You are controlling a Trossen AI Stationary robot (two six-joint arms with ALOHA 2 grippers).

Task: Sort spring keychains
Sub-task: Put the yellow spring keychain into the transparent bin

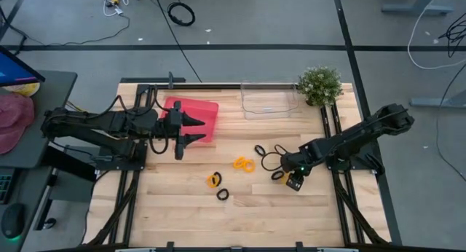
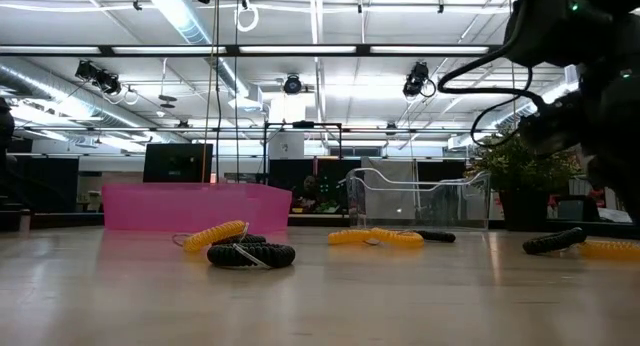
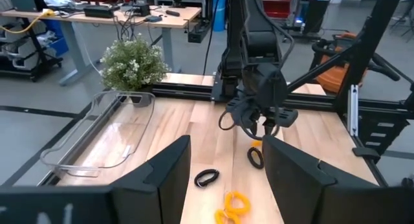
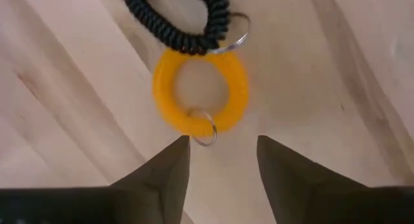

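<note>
Near the tabletop's right edge, the right gripper [image 4: 220,162] hangs with fingers spread, empty, directly over an orange coiled-cord keychain loop [image 4: 200,94], which touches a black coiled loop [image 4: 184,20] beyond it.

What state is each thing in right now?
Left gripper: open, empty, over the pink plastic bin.
Right gripper: open, empty, just above an orange coiled keychain.
Clear plastic tray: empty.
Black coiled keychain: tilted, one end resting on the orange one.
</note>
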